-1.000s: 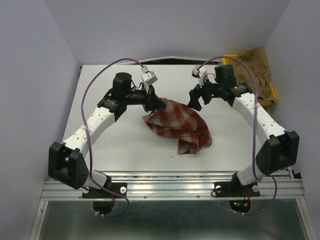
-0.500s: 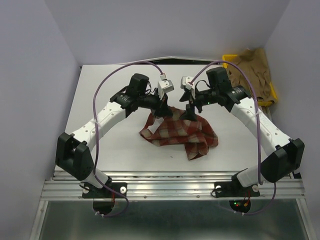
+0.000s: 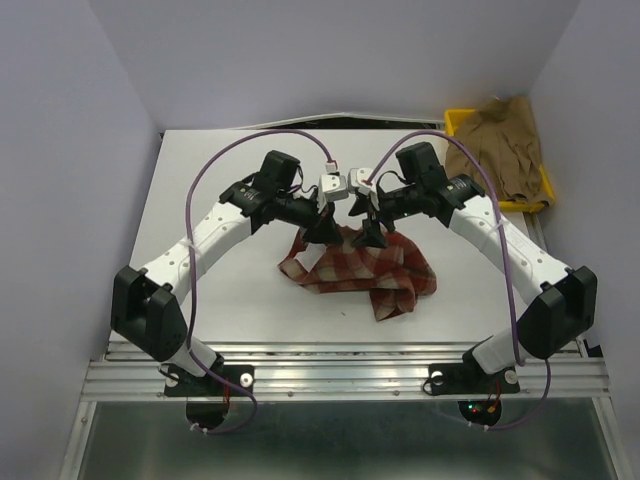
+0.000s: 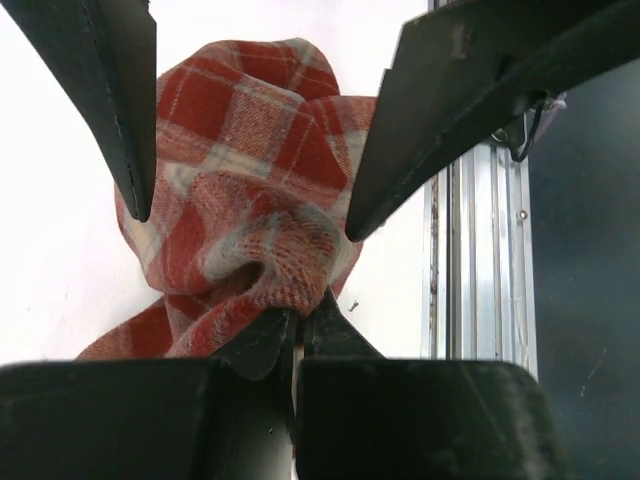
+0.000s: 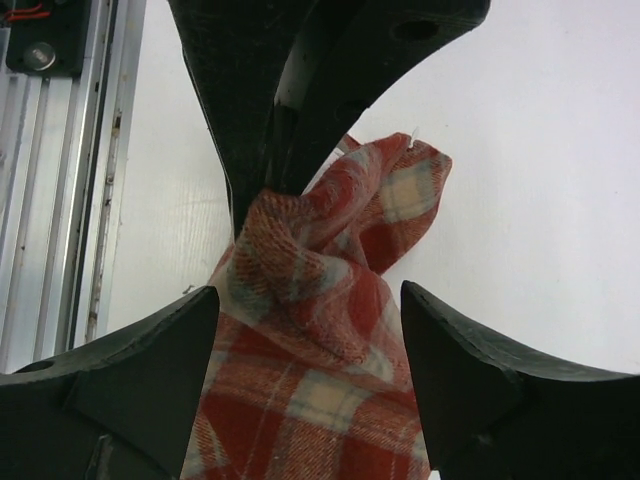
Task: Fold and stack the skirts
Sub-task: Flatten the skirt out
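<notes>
1. The left gripper [image 4: 297, 330] has its fingers [image 4: 262, 345] pressed together on a raised fold of the plaid skirt [image 4: 250, 200]; the cloth bunches right at the tips and falls away below them
2. The right gripper [image 5: 308, 300] has its fingers [image 5: 140, 380] apart, one on each side of that same raised fold and just beside the left gripper's pinch; the cloth between them is loose, not squeezed flat
3. In the left wrist view the two right fingers stand either side of the plaid hump, pointing back toward the left gripper
4. Seen from above, the two grippers meet nose to nose over the far edge of the plaid skirt, which the left one holds lifted there
5. The rest of the plaid skirt lies crumpled around the middle of the tabletop [image 3: 220, 170], with a thicker rumpled lump trailing toward the near right
6. Both arms reach inward from the near corners of the tabletop, and a purple cable [image 3: 200, 180] arches over each
7. The tan skirt [image 3: 500, 145] is heaped on the yellow tray [image 3: 457, 117] at the far right corner of the tabletop, spilling over the tray's rim, well apart from the plaid skirt and from both grippers
8. A metal rail [image 3: 340, 365] runs along the near edge, where the arm bases sit
</notes>
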You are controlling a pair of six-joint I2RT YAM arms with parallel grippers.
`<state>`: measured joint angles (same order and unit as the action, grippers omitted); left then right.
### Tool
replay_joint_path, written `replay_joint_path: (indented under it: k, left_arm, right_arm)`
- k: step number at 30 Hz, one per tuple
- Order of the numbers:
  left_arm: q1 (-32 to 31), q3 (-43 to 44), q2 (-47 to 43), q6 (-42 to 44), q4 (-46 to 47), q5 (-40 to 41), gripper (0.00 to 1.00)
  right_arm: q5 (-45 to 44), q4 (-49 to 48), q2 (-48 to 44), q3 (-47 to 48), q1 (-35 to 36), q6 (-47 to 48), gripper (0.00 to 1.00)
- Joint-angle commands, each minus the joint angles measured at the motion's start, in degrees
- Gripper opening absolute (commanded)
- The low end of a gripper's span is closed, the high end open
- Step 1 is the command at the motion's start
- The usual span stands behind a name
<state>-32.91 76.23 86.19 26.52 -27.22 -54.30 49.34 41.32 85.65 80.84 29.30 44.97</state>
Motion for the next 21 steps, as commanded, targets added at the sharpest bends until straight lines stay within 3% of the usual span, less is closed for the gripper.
replay_joint_path:
  k: [1,5,7,8,16,20,21]
  left_arm:
    - [-1.4,0.7,-2.1,3.5,-0.6,-2.1,0.03]
    - [-1.3,-0.2,-3.0,0.1,3.3,-1.8,0.05]
    - [-1.3,-0.7,-4.0,-1.4,5.6,-1.5,0.07]
    - [-1.3,-1.3,-4.8,-3.0,6.3,-1.2,0.08]
    - [0.6,-5.3,-11.8,-8.1,9.4,4.4,0.25]
    - [10.9,-11.6,-17.9,-12.6,10.5,2.5,0.55]
    - [15.7,-13.0,-20.2,-14.6,11.8,2.0,0.56]
  right_arm:
    - [0.4,-3.3,0.7,0.9,3.1,-0.8,0.76]
    - [-0.4,-3.9,0.8,-0.8,5.4,-1.5,0.55]
    - [-0.7,-3.5,0.8,-1.1,6.1,-1.5,0.31]
    - [-1.0,-3.5,0.5,-1.5,6.1,-1.8,0.03]
    - [-7.1,-5.3,-2.3,-0.7,6.1,-4.4,0.01]
    - [-12.2,-5.7,-4.7,0.7,6.1,-5.4,0.01]
    - [-12.7,-6.0,-5.2,1.4,6.1,-5.9,0.01]
